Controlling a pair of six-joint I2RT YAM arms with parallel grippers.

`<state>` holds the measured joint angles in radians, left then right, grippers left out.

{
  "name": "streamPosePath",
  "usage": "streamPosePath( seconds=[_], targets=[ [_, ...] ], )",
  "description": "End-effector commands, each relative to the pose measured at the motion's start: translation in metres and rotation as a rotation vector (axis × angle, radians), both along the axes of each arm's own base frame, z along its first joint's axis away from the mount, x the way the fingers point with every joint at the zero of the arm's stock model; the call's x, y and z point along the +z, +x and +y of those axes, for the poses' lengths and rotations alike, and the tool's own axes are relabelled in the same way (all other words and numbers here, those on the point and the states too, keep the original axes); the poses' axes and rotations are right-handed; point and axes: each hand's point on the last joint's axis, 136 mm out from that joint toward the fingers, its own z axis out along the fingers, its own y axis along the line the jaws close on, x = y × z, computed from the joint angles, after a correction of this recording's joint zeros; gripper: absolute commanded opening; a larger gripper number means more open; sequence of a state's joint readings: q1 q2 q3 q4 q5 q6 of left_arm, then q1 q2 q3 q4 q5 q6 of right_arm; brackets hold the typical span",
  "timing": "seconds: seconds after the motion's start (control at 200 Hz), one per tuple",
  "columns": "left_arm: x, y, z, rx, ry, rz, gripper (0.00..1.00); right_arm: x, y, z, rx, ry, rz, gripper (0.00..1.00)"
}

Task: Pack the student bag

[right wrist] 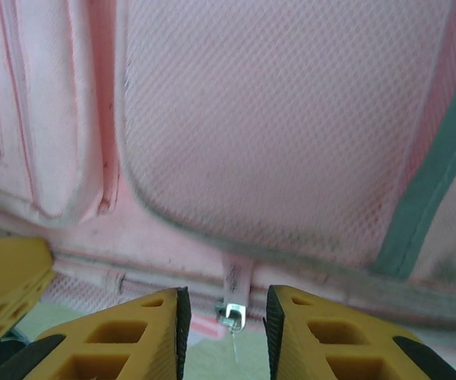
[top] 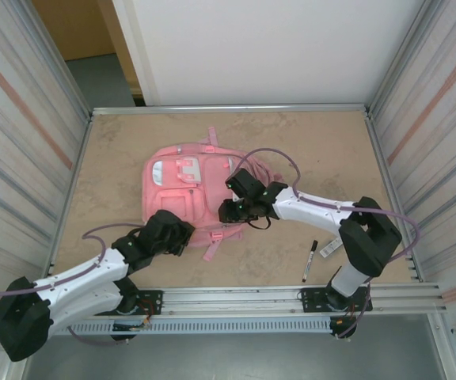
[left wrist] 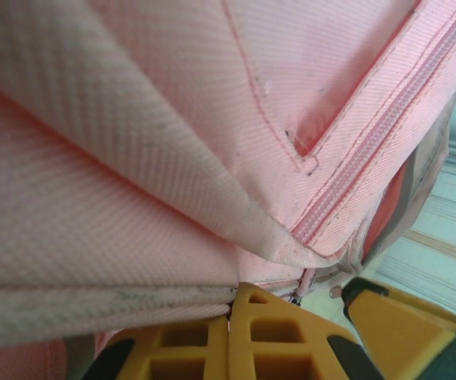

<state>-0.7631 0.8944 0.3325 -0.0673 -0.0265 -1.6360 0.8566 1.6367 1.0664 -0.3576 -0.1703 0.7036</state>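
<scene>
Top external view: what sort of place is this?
Likely a purpose-built robot cell: tan table edged with aluminium rails, striped curtains either side, two arms bolted at its near edge.

1 student bag [top: 184, 190], 1 marker [top: 310, 261] and 1 small pale object [top: 331, 247] on 1 table [top: 117, 166].

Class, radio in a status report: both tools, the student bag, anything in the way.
Left tool shut on edge of student bag. Right tool open, jaws astride zipper pull. Marker lies apart, off to the right.
</scene>
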Motion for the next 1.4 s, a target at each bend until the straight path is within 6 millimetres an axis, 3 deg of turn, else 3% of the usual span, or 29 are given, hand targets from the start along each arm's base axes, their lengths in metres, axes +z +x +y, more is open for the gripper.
streamPosePath(
  seconds=[0.0,0.14,0.296,0.526,0.702,0.912,1.148,1.218,1.393],
  targets=[
    [-0.007,-0.004,0.003,-0.009,0.023,0.033,0.0,-0.009,0.005,0.008,-0.002,0.023,0.028,0.32],
    [-0.008,-0.004,0.002,-0.021,0.023,0.034,0.0,-0.026,0.005,0.012,0.002,0.013,0.056,0.33],
    [-0.009,-0.004,0.002,-0.014,0.017,0.041,0.0,-0.03,-0.002,0.011,0.012,-0.039,0.042,0.34],
    [-0.007,-0.003,0.001,-0.018,0.021,0.04,0.0,-0.018,-0.027,-0.006,0.002,-0.102,-0.047,0.38],
    [-0.008,-0.003,-0.001,-0.036,0.034,0.042,0.0,-0.036,-0.013,-0.009,-0.031,-0.053,-0.013,0.39],
    [-0.01,-0.002,-0.009,-0.077,0.036,0.048,0.0,-0.014,0.012,0.015,0.021,0.097,-0.006,0.39],
    [-0.01,0.002,-0.017,-0.105,0.027,0.052,0.0,0.021,-0.004,0.006,0.057,-0.004,-0.074,0.38],
    [-0.012,0.003,-0.018,-0.097,0.019,0.059,0.0,0.015,-0.007,0.006,0.078,-0.019,-0.088,0.39],
    [-0.006,0.006,-0.024,-0.127,0.009,0.058,0.0,-0.017,0.01,0.004,0.04,-0.034,-0.053,0.39]
  ],
)
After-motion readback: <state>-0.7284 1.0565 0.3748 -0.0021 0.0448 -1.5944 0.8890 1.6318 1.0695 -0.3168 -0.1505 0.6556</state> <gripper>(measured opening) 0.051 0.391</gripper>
